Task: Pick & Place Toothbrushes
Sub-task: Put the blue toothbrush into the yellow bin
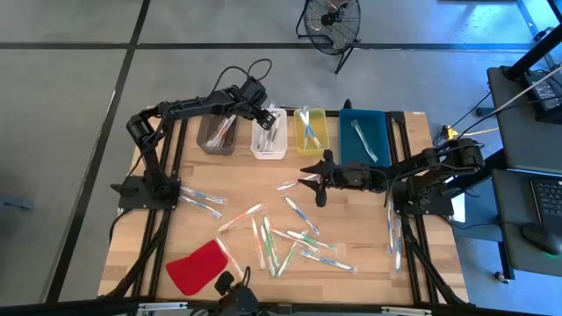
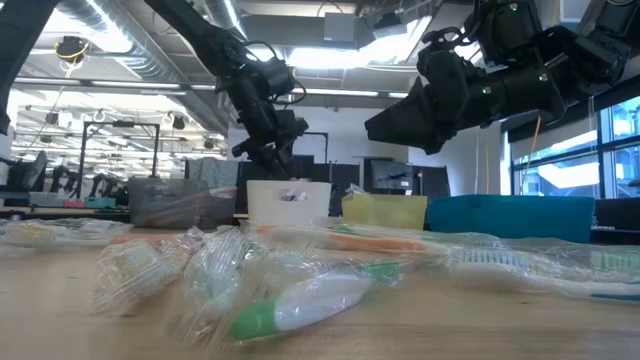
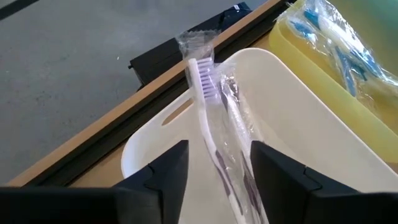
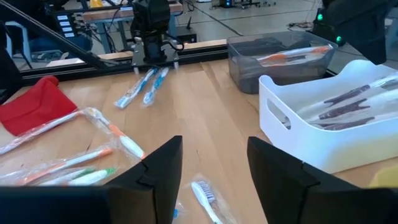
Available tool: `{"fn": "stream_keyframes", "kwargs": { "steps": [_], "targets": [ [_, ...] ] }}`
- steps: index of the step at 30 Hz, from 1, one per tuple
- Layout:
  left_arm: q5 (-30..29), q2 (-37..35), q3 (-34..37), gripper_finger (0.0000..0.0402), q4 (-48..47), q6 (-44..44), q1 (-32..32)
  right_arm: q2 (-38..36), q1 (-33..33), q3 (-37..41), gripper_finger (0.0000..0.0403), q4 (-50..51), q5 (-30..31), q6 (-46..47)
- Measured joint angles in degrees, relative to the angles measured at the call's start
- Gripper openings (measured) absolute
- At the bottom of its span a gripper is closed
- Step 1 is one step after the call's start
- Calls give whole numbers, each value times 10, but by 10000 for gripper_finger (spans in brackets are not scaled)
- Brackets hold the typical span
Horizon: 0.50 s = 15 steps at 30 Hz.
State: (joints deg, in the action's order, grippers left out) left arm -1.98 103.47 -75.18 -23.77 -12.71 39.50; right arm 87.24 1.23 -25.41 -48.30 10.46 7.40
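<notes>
My left gripper hangs open above the white bin at the table's far edge. A wrapped white toothbrush with purple bristles lies between its two fingers without touching them. The brush's head leans on the bin's rim and its handle runs down into the bin. My right gripper hovers open over the middle of the table with nothing between its fingers. Several wrapped toothbrushes lie loose on the near half of the table. One wrapped toothbrush is just below my right gripper.
Along the far edge stand a grey bin, the white bin, a yellow bin and a blue bin, each holding toothbrushes. A red cloth lies near the front left. More toothbrushes lie by each arm's base.
</notes>
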Motion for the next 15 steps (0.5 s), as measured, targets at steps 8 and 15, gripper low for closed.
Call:
{"fn": "stream_keyframes", "kwargs": {
  "steps": [8, 15],
  "targets": [
    [5, -7, 0, 186, -10, 15, 0, 0, 7, -10, 177, 16, -23, -14],
    [3, -60, 0, 175, -58, 56, -7, 0, 44, -139, 159, 299, 15, -68]
  ]
}}
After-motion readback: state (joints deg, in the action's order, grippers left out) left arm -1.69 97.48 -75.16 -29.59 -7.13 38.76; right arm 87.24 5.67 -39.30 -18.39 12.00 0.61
